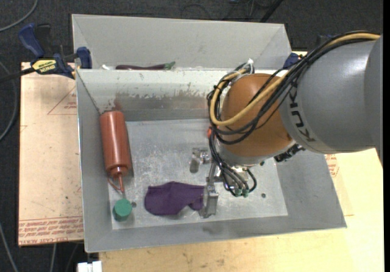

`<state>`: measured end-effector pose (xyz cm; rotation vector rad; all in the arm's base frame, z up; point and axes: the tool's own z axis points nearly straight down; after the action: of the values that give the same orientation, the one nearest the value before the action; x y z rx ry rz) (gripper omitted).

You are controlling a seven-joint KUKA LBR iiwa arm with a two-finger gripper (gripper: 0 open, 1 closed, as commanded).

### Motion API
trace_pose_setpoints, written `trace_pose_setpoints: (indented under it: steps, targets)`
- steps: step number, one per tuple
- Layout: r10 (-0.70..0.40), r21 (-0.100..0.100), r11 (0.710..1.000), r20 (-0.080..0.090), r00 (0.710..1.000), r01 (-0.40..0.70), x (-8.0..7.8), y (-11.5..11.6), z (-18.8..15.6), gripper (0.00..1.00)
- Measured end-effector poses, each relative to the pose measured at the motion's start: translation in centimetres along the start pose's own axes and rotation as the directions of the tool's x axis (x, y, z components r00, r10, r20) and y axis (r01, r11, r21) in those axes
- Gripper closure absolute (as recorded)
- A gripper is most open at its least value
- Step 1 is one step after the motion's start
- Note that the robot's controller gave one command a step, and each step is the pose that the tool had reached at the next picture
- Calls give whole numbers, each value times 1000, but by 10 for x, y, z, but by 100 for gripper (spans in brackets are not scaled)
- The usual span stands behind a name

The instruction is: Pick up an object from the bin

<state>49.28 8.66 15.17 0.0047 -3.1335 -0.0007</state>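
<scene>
While the end effector [204, 182] hangs low over the floor of the grey bin [271, 194] with its fingers spread apart, one finger touches the right end of a crumpled purple cloth [170, 199] near the front wall. Further left lie a green cap [122, 209] and a reddish-brown squeeze bottle [116, 141].

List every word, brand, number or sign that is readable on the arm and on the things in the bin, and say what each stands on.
"KUK": dark letters running along the side of the grey arm link; any further letters are out of sight.
Red-brown squeeze bottle: no lettering seen.
Green round cap: none.
Purple crumpled cloth: none.
</scene>
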Motion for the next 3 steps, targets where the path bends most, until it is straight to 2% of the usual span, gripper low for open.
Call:
trace_pose_setpoints:
  steps: [1,2,3]
  targets:
    - [2,-1,1000,7,1000,-2,-2,0,-4,0]
    - [-53,-1,999,12,999,53,-6,9,33,0]
    - [-287,0,958,9,958,287,-54,29,81,100]
